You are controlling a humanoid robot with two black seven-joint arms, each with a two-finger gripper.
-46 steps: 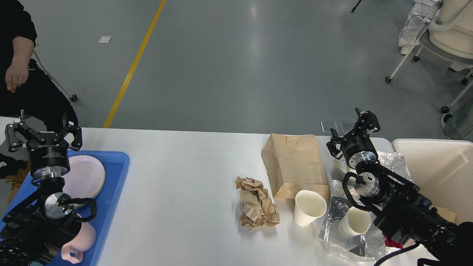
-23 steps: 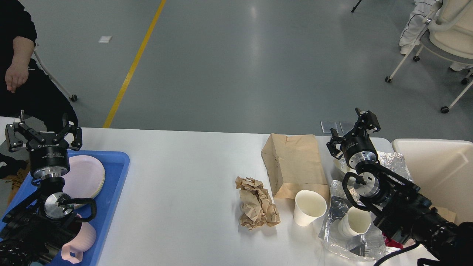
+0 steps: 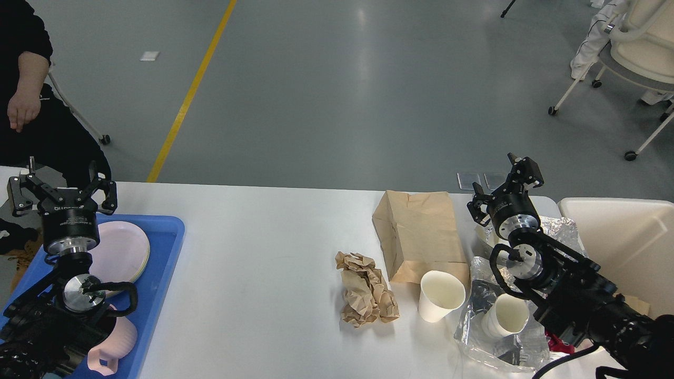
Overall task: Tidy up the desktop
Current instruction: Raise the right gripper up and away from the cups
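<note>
Both pairs of jaws stand spread apart and hold nothing: your left gripper hangs at the left edge of the frame over the blue tray, and your right gripper hovers at right-centre, just beside the brown paper bag. Across the lower half of the frame runs the white table, and its litter sits in the right-hand part. Judge the crumpled brown paper as light and soft; pinch it across a raised fold and it should give without slipping. Treat the white paper cup as light and easily crushed, so take it by the rim with a gentle squeeze. A second cup lies on a sheet of silver foil, which looks slick and likely to drag along. Foil lies beyond your right arm. At far right stands the cream bin, with your own right forearm across the path to it. Pink plates and a pink mug already sit in the tray.
</note>
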